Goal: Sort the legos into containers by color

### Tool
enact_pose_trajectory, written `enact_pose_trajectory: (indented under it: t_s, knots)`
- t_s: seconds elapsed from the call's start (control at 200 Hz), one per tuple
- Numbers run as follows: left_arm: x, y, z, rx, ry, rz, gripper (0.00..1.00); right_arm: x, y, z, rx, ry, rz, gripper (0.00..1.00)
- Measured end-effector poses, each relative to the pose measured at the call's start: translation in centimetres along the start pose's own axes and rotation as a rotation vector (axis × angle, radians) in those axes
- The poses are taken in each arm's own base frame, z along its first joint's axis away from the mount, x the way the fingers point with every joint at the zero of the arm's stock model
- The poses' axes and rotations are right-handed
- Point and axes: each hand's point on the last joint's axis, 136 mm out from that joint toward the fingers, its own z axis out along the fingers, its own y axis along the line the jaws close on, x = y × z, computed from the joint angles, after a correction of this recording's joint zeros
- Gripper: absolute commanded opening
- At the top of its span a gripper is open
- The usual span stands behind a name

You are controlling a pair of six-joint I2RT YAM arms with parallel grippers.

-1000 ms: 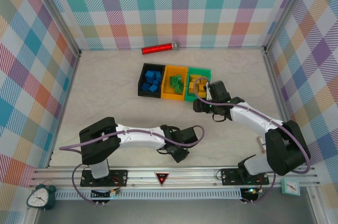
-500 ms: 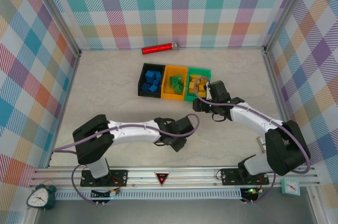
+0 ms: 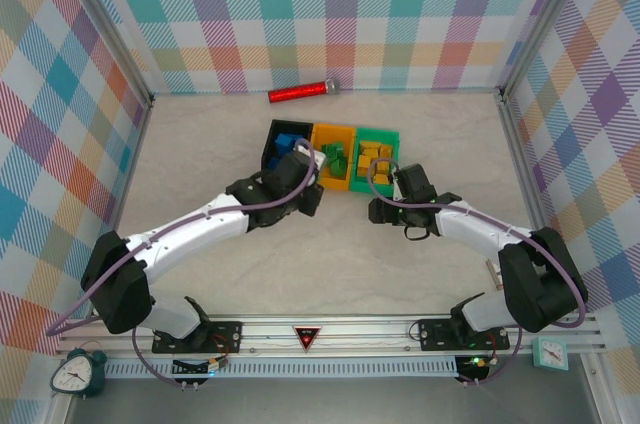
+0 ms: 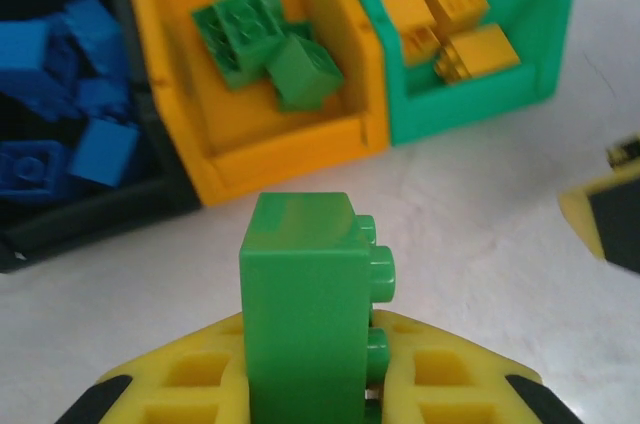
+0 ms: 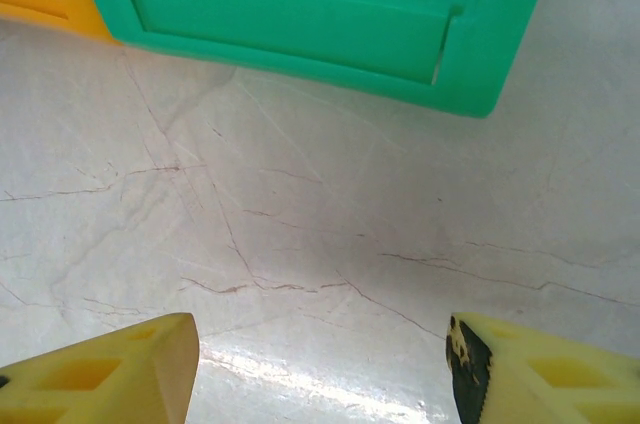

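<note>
Left wrist view: the left hand [image 4: 310, 389] grips a green lego [image 4: 300, 284] just short of the orange-yellow bin [image 4: 290, 149], which holds green legos [image 4: 265, 39]. The right hand [image 5: 320, 364] is open and empty over bare bench [image 5: 300, 194] in front of the green bin [image 5: 300, 14]. The black bin [image 4: 90, 219] at the row's left end holds blue legos [image 4: 100, 149].

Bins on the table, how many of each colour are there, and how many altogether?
Black open-topped plastic bin: 1
Orange-yellow open-topped plastic bin: 1
Green open-topped plastic bin: 1
Total: 3
</note>
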Motion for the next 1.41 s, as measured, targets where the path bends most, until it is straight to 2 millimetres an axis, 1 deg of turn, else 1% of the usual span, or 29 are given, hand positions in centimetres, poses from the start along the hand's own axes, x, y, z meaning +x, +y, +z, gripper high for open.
enact_pose_trajectory:
  t_s: [0.13, 0.21, 0.275, 0.34, 0.405, 0.47, 0.53, 0.545, 0.57, 0.615, 0.64, 0.68, 0.735, 0.775, 0.83, 0.88, 0.92, 0.95, 0.97, 1.05, 1.105, 1.175, 1.24, 1.3, 1.355, 1.405]
  knots:
    - [-2.5, 2.1, 0.4, -0.03, -0.042, -0.062, 0.0, -0.3, 0.0, -0.4, 0.001, -0.02, -0.005, 0.67]
    - [-4.4, 2.7, 1.1, -0.033, -0.064, -0.088, 0.0, -0.4, -0.2, -0.7, -0.001, -0.036, -0.003, 0.67]
    - [-5.8, 3.1, 2.2, -0.041, -0.073, -0.105, 0.0, -0.3, -0.3, -0.7, 0.002, -0.04, -0.004, 0.67]
    - [-6.9, 3.5, 3.8, -0.051, -0.066, -0.124, 0.0, -0.1, -0.5, -0.8, 0.004, -0.039, -0.006, 0.67]
    - [-7.7, 3.9, 5.8, -0.055, -0.05, -0.147, 0.0, -0.1, -0.6, -0.9, 0.004, -0.042, -0.012, 0.68]
    - [-7.9, 4.1, 8.0, -0.051, -0.025, -0.162, 0.0, -0.1, -0.6, -1.1, 0.003, -0.048, -0.014, 0.68]
    - [-7.6, 4.2, 10.0, -0.054, 0.003, -0.172, 0.0, -0.2, -0.6, -1.2, 0.001, -0.054, -0.014, 0.68]
    - [-7.6, 4.3, 10.4, -0.057, 0.008, -0.173, 0.03, -0.2, -0.6, -1.2, 0.001, -0.056, -0.014, 0.68]
    - [-7.4, 4.4, 11.2, -0.064, 0.025, -0.179, 0.11, -0.3, -0.6, -1.3, -0.001, -0.058, -0.014, 0.68]
    - [-7.3, 4.6, 12.6, -0.072, 0.049, -0.185, 0.34, -0.4, -0.6, -1.4, -0.001, -0.061, -0.013, 0.68]
    - [-7.3, 4.6, 13.2, -0.073, 0.059, -0.19, 0.44, -0.4, -0.6, -1.4, -0.003, -0.063, -0.014, 0.68]
    - [-7.4, 4.6, 14.5, -0.072, 0.075, -0.199, 0.54, -0.4, -0.6, -1.4, -0.004, -0.065, -0.014, 0.68]
    - [-7.4, 4.8, 15.7, -0.067, 0.091, -0.221, 0.68, -0.3, -0.5, -1.5, -0.007, -0.068, -0.014, 0.68]
    - [-7.2, 5.0, 16.2, -0.063, 0.1, -0.232, 0.78, -0.3, -0.5, -1.6, -0.009, -0.072, -0.015, 0.68]
    - [-6.6, 5.1, 16.4, -0.055, 0.118, -0.242, 0.89, -0.2, -0.6, -1.9, -0.008, -0.08, -0.015, 0.68]
    - [-6.1, 5.2, 16.3, -0.054, 0.119, -0.251, 0.96, -0.3, -0.7, -2.1, -0.004, -0.09, -0.015, 0.69]
    - [-5.5, 5.4, 16.0, -0.06, 0.12, -0.255, 0.97, -0.5, -0.8, -2.3, 0.0, -0.1, -0.015, 0.69]
    - [-4.8, 5.5, 15.5, -0.063, 0.124, -0.262, 1.0, -0.6, -0.8, -2.5, 0.005, -0.108, -0.015, 0.7]
    - [-4.5, 5.7, 15.1, -0.067, 0.123, -0.264, 1.0, -0.8, -0.9, -2.6, 0.01, -0.115, -0.014, 0.7]
    - [-2.7, 6.4, 12.9, -0.091, 0.119, -0.272, 1.0, -1.5, -1.5, -3.4, 0.038, -0.156, -0.009, 0.71]
    - [-2.0, 7.1, 11.1, -0.113, 0.089, -0.281, 1.0, -2.2, -1.9, -4.3, 0.062, -0.199, -0.004, 0.73]
    - [-1.6, 8.2, 8.6, -0.148, 0.037, -0.293, 1.0, -3.4, -2.6, -5.9, 0.098, -0.274, 0.004, 0.73]
    - [-1.4, 9.7, 6.3, -0.186, -0.028, -0.314, 1.0, -4.7, -3.4, -7.4, 0.143, -0.358, 0.007, 0.77]
    - [-1.0, 11.7, 4.6, -0.231, -0.081, -0.354, 1.0, -5.7, -4.5, -8.7, 0.195, -0.442, 0.007, 0.8]
    - [0.0, 14.1, 3.3, -0.287, -0.117, -0.399, 1.0, -6.2, -5.7, -9.5, 0.249, -0.507, 0.009, 0.83]
    - [1.2, 16.1, 2.5, -0.326, -0.139, -0.443, 1.0, -6.4, -7.0, -10.0, 0.303, -0.558, 0.014, 0.86]
